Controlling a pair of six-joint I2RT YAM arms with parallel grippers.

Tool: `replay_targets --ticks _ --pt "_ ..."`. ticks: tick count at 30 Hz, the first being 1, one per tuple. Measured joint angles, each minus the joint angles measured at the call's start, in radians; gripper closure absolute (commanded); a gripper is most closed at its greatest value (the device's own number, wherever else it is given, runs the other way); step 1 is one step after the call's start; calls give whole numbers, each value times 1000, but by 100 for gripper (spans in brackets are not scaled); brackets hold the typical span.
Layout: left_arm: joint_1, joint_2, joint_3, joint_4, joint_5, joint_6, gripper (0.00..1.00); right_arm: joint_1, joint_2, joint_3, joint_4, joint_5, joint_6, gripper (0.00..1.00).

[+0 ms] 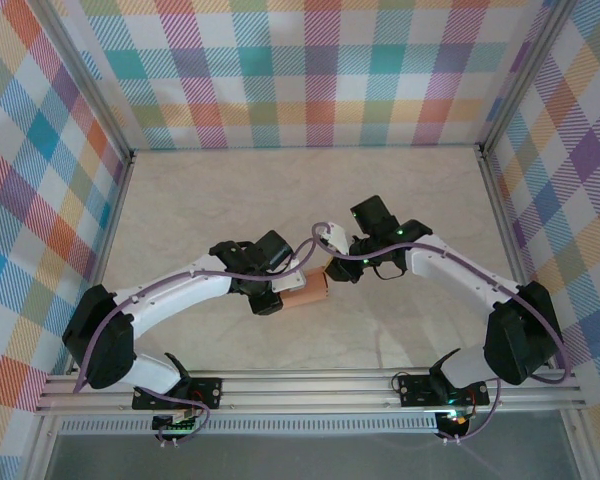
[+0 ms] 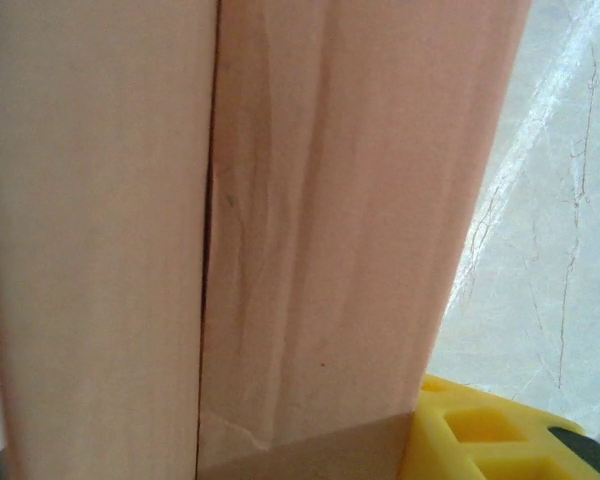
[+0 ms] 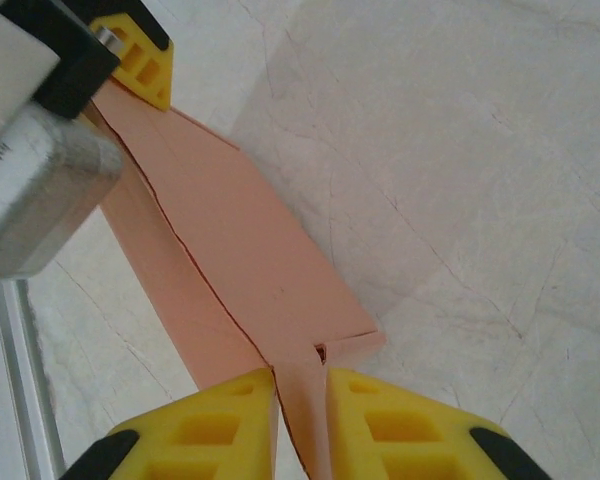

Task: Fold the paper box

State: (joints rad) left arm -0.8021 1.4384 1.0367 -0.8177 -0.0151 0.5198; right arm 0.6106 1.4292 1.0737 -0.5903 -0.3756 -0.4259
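One paper box (image 1: 306,292), over the desk's (image 1: 400,190) middle: left fingers (image 2: 480,435) are clamping one end, right fingers (image 3: 230,425) are closing on the opposite flap; uneven pulling could tear its seam.

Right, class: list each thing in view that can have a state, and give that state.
Salmon-orange cardboard paper box: partly folded, long seam gaping, held at one end.
Left gripper: shut on one end of the box.
Right gripper: closing on its other end.
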Motion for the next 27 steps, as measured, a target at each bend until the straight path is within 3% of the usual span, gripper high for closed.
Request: replay_targets --ticks 5,13,27 --pt "0 1 0 4 0 0 57 0 1 4 -13 6 -16 100" --pt "2 34 31 -13 -1 -14 57 5 1 11 -21 33 4 100" --pt "9 107 107 -43 1 -145 58 85 -42 -94 220 299 434 100"
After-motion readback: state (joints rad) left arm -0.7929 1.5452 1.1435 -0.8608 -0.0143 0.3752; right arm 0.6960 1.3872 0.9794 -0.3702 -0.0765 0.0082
